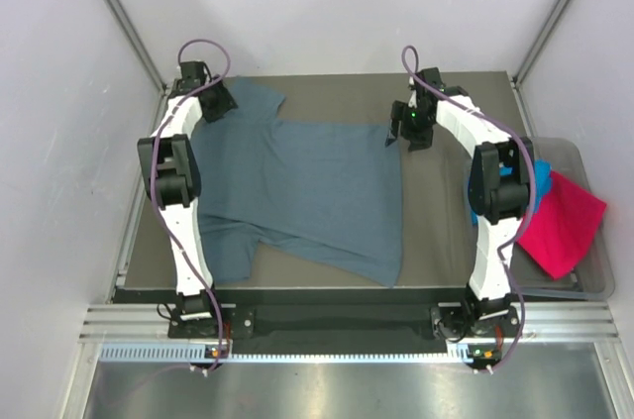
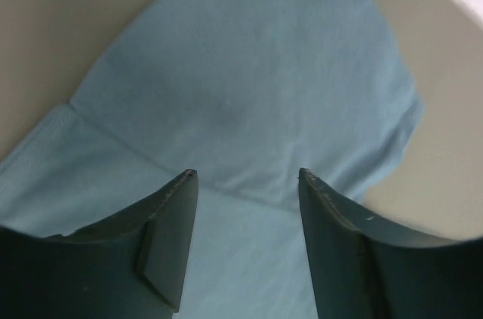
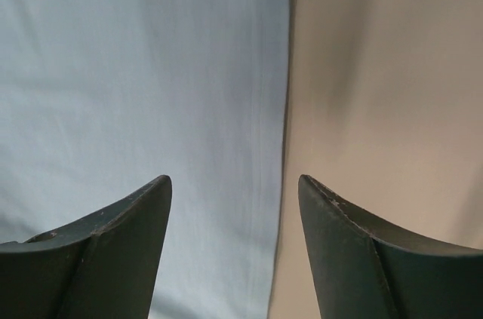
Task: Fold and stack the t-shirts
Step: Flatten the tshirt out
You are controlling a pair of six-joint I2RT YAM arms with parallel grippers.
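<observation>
The large slate-blue t-shirt (image 1: 307, 191) lies spread flat on the table, with one sleeve at the far left and one at the near left. My left gripper (image 1: 218, 105) hangs over the far left sleeve. In the left wrist view, that gripper (image 2: 245, 176) is open above the sleeve cloth (image 2: 249, 85) with nothing between its fingers. My right gripper (image 1: 408, 134) is at the shirt's far right corner. In the right wrist view, it (image 3: 234, 179) is open and straddles the cloth's straight edge (image 3: 136, 70). The magenta-pink t-shirt (image 1: 560, 221) and the turquoise t-shirt (image 1: 542, 179) lie bunched at the right.
A clear plastic tub (image 1: 594, 280) at the table's right edge holds the pink and turquoise cloth. Bare tan table (image 3: 385, 70) lies right of the slate shirt's edge. White walls close in on the left, back and right.
</observation>
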